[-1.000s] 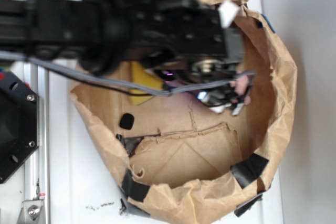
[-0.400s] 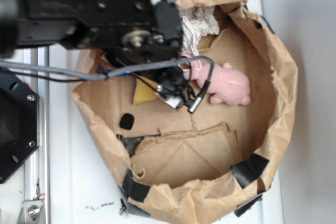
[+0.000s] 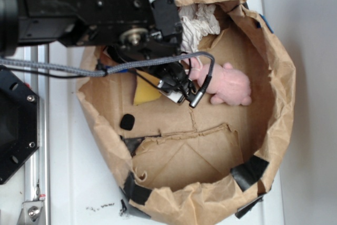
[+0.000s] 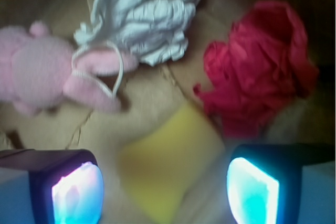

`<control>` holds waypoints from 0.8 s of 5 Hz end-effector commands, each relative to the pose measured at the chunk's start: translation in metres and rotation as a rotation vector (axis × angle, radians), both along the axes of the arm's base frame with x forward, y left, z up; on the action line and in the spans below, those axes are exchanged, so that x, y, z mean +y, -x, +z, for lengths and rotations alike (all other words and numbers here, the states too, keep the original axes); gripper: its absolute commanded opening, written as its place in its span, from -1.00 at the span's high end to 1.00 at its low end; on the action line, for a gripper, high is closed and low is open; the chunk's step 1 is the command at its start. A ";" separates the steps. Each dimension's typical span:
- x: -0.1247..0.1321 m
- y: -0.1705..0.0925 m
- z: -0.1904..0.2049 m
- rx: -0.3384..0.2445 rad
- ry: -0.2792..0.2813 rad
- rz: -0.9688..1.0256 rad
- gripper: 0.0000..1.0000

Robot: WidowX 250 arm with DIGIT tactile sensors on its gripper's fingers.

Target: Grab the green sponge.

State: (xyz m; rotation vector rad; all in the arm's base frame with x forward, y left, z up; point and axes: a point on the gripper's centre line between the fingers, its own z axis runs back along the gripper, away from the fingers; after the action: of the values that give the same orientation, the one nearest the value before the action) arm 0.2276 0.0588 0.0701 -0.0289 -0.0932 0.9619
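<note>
Exterior view: the hand (image 3: 176, 89) hangs low inside the brown paper bag (image 3: 274, 146) on the white worktop (image 3: 73, 177), with the black arm hiding much of the bag's upper left. Just beside the hand, partly tucked under it, a yellow corner of the green sponge (image 3: 145, 94) shows on the bag floor. The pink plush bunny (image 3: 229, 85) lies on the hand's other side, close by, and a white crumpled cloth (image 3: 197, 19) sits beyond it near the bag wall. From here I cannot tell how wide the hand stands.

Wrist view: the two fingers (image 4: 76, 191) stand wide apart with nothing between them, and the sponge (image 4: 168, 169) lies in the gap, directly below and slightly ahead. It reads as a soft, blurred yellow wedge, one corner pointing away from the hand; no green face is visible. A red wad of paper (image 4: 260, 69) sits ahead of it, touching or nearly so.

Judged from this, the approach looks nearly finished; the final descent, closing and lifting are left.
</note>
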 end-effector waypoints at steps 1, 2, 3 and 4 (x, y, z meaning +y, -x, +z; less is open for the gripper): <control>0.004 -0.008 -0.034 -0.073 0.043 0.023 -1.00; 0.001 -0.021 -0.048 -0.056 0.043 0.019 -1.00; 0.001 -0.025 -0.049 -0.054 0.028 0.031 1.00; 0.001 -0.029 -0.047 -0.064 0.010 0.038 1.00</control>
State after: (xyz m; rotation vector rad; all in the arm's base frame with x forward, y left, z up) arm 0.2515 0.0542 0.0175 -0.0532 -0.1050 1.0060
